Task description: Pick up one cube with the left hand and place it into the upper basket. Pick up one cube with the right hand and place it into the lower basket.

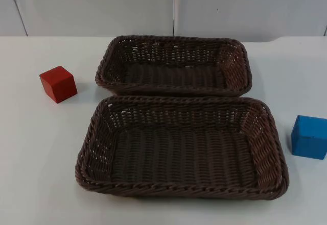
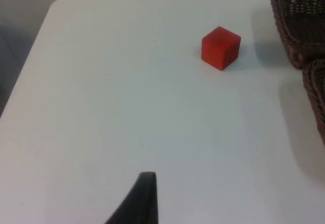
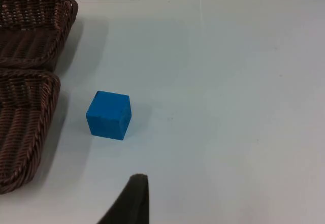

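Pincer fingertips (image 2: 144,196), cubes beyond.

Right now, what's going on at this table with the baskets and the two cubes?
Nothing has been picked up yet. The red cube sits on the white table left of the upper basket, and the blue cube sits right of the lower basket. Both brown wicker baskets hold nothing. In each wrist view, that arm's claw is apart from its cube, neither touching it.

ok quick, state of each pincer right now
left pincer: cannot tell if open or closed, nothing held, back from the red cube
right pincer: cannot tell if open or closed, nothing held, back from the blue cube
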Robot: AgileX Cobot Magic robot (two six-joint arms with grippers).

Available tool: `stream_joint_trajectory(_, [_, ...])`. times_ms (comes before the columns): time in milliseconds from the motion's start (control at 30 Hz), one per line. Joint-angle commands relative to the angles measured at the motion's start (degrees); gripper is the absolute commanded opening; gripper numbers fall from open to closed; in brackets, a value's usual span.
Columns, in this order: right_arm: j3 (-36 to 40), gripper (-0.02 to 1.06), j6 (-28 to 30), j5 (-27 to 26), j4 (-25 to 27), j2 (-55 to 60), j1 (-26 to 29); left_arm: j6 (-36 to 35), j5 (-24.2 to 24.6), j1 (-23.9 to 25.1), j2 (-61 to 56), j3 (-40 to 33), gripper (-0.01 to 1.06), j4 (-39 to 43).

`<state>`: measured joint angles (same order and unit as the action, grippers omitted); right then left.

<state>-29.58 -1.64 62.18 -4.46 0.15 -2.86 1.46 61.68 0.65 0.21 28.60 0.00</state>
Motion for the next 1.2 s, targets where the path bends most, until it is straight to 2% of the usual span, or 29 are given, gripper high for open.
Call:
stream_joint_trajectory(0, [0.1,1.05,0.1,-0.5,-0.1,-0.2,0.3,-0.2,-0.1,0.1,-0.2,-0.3,1.05,-0.4])
stream_joint_trajectory(400, [0.1,1.05,0.1,-0.5,-0.1,-0.2,0.3,-0.2,-0.6,0.1,-0.2,0.5,1.05,-1.1])
stream_joint_trajectory(633, [0.1,1.05,0.1,-0.5,-0.1,-0.2,0.3,0.0,-3.4,0.1,2.0,4.1,1.05,-0.9])
stream_joint_trajectory(1167, [0.1,1.05,0.1,-0.5,-0.1,-0.2,0.3,0.0,-4.1,0.1,4.3,5.4,1.05,-0.9])
